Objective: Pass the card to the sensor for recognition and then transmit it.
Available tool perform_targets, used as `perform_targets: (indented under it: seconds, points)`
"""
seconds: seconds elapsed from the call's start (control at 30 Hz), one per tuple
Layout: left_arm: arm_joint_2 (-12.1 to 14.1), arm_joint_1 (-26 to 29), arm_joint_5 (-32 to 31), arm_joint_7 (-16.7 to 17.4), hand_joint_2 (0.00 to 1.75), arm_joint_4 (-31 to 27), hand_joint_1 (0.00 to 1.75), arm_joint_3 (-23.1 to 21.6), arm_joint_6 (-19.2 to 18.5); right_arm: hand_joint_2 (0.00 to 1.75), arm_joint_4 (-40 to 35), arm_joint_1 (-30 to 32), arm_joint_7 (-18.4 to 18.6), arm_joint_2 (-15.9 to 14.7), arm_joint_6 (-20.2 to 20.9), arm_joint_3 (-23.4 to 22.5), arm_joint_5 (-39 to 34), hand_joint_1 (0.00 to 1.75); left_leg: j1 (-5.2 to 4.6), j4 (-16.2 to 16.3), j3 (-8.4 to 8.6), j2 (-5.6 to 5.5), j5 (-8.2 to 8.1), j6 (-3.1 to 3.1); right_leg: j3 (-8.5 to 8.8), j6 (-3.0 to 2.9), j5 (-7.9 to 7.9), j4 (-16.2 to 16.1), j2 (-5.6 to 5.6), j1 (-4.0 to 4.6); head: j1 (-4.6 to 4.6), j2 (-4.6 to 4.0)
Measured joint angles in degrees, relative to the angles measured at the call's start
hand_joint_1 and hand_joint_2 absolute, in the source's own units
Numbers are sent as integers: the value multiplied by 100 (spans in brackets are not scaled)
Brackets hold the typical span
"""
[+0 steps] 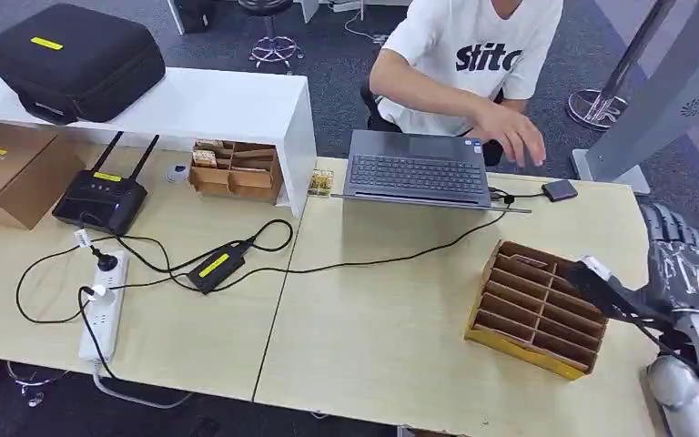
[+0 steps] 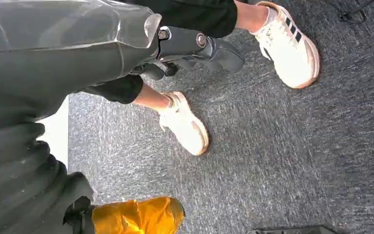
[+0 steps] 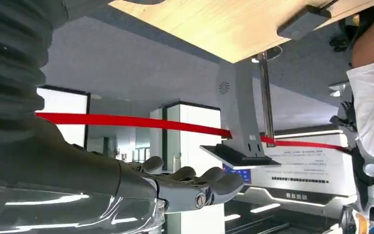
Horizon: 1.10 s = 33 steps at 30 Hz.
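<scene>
A: Card location?
B: Can't tell, too small to pick out. Sensor (image 1: 560,189) sits at the table's (image 1: 391,319) far edge, just right of the laptop (image 1: 416,173) and cabled to it. A person's hand (image 1: 512,132) hovers over that corner.
A: Hands?
B: Right hand (image 1: 683,259) is off the table's right edge beside the slotted wooden box (image 1: 532,305), fingers apart, holding nothing. Left hand (image 2: 195,48) hangs over the carpet, nothing in it. Can't tell if its fingers are curled.
</scene>
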Motion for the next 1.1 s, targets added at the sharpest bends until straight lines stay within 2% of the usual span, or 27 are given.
perform_targets:
  seconds: [0.47,0.6,0.83,1.1]
  points:
    - [-2,-2,-61,-2,175,0,0,79,5,175,-252,80,-111,103,-321,-262,181,0,0,0,0,0,0,0,0,0,0,0,0,0,0,0]
    - [-2,-2,-64,-28,175,0,0,81,18,175,-383,156,-203,164,-404,-380,-57,0,0,0,1,0,0,0,0,0,0,0,0,0,0,0]
    - [0,11,-59,-105,175,0,0,103,39,175,-822,494,-675,205,-75,-710,-957,0,0,0,-1,0,0,0,0,0,0,-1,-1,0,-2,0]
    - [11,75,-53,-120,175,0,0,214,39,175,-1196,853,-896,199,406,-872,-1080,0,0,0,1,1,0,0,-1,0,0,-1,0,0,2,0]
